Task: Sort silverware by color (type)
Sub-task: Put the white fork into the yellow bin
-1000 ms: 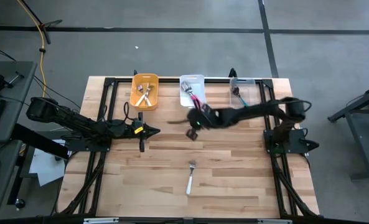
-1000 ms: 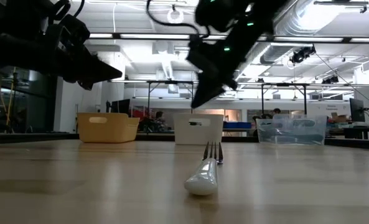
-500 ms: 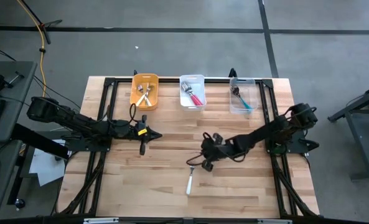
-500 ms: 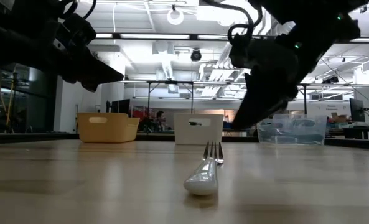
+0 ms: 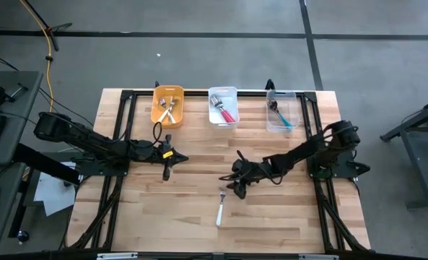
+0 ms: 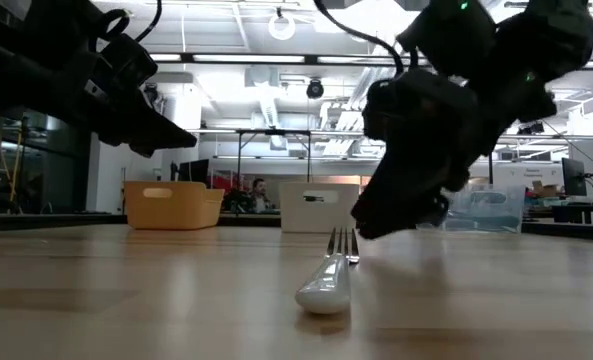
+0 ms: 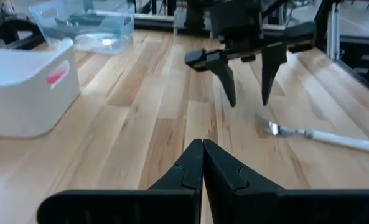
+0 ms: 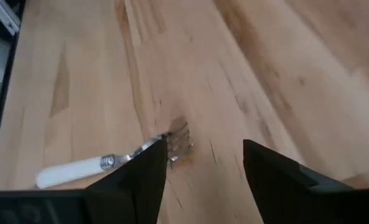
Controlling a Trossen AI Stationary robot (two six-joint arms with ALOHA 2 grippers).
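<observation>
A white-handled fork (image 5: pixel 221 206) lies flat on the wooden table, its metal head (image 8: pixel 179 144) toward the far edge. My right gripper (image 5: pixel 235 189) hangs open just above the fork's head, one finger on either side of the tines, touching nothing; the left wrist view also shows this gripper (image 7: pixel 247 99) open. My left gripper (image 5: pixel 166 172) waits shut above the table's left middle. More forks lie in three bins at the far edge.
A yellow bin (image 5: pixel 167 106) holds forks, a white bin (image 5: pixel 223 107) holds a red-pink-handled fork and a clear bin (image 5: pixel 281 110) holds a teal-handled one, all in a row along the far edge. Bare wood lies around the white fork.
My right gripper has come from beside the white bin toward the near edge and down to the white fork's head, and it has opened. The fork has stayed where it was.
</observation>
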